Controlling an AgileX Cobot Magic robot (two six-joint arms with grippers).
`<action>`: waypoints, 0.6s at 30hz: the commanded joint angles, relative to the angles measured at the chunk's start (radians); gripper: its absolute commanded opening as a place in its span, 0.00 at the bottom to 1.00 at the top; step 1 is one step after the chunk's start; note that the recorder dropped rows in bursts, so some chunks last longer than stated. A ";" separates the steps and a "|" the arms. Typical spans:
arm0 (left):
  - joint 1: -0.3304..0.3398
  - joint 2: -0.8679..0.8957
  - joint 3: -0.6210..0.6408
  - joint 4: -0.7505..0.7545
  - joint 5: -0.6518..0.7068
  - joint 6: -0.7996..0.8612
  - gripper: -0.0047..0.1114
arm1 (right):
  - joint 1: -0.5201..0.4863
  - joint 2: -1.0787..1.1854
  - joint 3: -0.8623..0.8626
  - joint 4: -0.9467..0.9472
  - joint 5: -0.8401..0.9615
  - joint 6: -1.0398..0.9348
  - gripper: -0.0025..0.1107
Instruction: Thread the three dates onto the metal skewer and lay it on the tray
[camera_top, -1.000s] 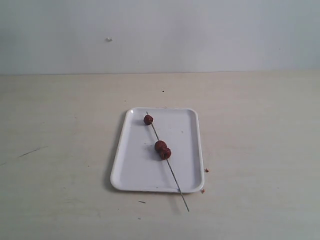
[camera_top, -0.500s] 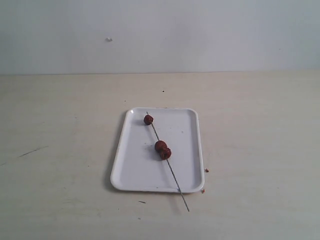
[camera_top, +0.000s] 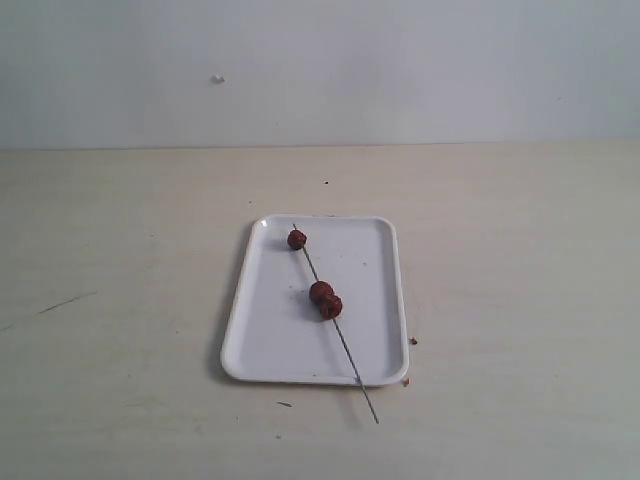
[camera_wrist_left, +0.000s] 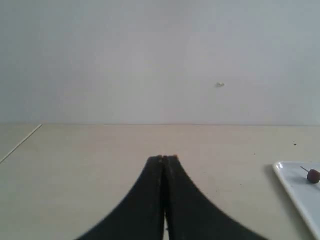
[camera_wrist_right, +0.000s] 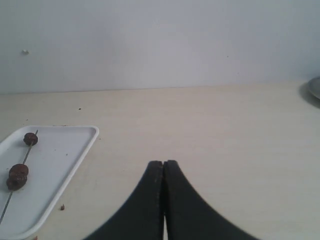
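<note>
The white tray (camera_top: 280, 340) lies in the middle of the table. Across it slants the thin metal skewer (camera_top: 350, 357), its near end sticking out past the tray's front rim. Three dates are threaded on it: one (camera_top: 296, 239) near the far tip, two touching each other (camera_top: 326, 300) at mid-length. The right wrist view shows the tray (camera_wrist_right: 65, 155), the far date (camera_wrist_right: 30, 138) and the pair (camera_wrist_right: 17, 176). The left wrist view catches the tray's corner (camera_wrist_left: 295, 187) and one date (camera_wrist_left: 313, 175). My left gripper (camera_wrist_left: 165, 158) and right gripper (camera_wrist_right: 163, 162) are shut, empty, away from the tray and outside the exterior view.
Small brown crumbs lie on the table by the tray's front right corner (camera_top: 405, 381) and right side (camera_top: 413, 341). A grey round object (camera_wrist_right: 315, 87) shows at the table's far right edge in the right wrist view. A pale wall stands behind the table.
</note>
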 joint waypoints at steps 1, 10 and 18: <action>0.003 -0.006 0.028 -0.001 0.003 0.003 0.04 | -0.005 -0.007 0.005 0.000 -0.003 0.000 0.02; 0.003 -0.006 0.028 -0.001 0.220 0.003 0.04 | -0.005 -0.007 0.005 0.000 -0.003 0.000 0.02; 0.003 -0.006 0.028 -0.001 0.220 0.003 0.04 | -0.005 -0.007 0.005 0.000 -0.003 0.000 0.02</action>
